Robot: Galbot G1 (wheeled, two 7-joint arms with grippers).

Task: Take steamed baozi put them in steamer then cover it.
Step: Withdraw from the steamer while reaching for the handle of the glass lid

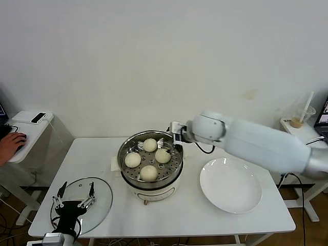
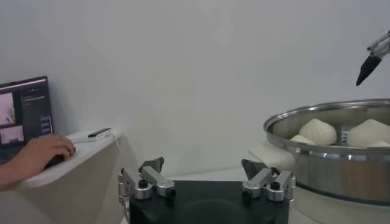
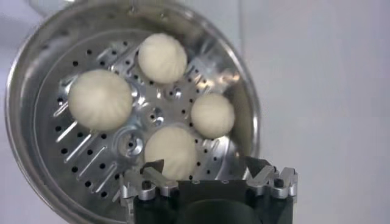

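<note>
You see right arm (image 1: 266, 143): bulky smooth white shell, rounded joint, black cable looped beneath wrist. Right gripper (image 3: 210, 182): black block body, silver metal finger links with dark screws, dark fingertips (image 3: 152, 167). Left gripper (image 2: 207, 176): same build, black base, silver hinged links, black pads (image 2: 152, 164). In head view, left gripper mostly black, thin-fingered, white cuff below.

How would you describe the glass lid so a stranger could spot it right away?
Start at the white table and find the steamer in its middle. The cover lies flat at the table's front left corner, clear glass with a metal rim, unlike the solid white plate on the right.
</note>
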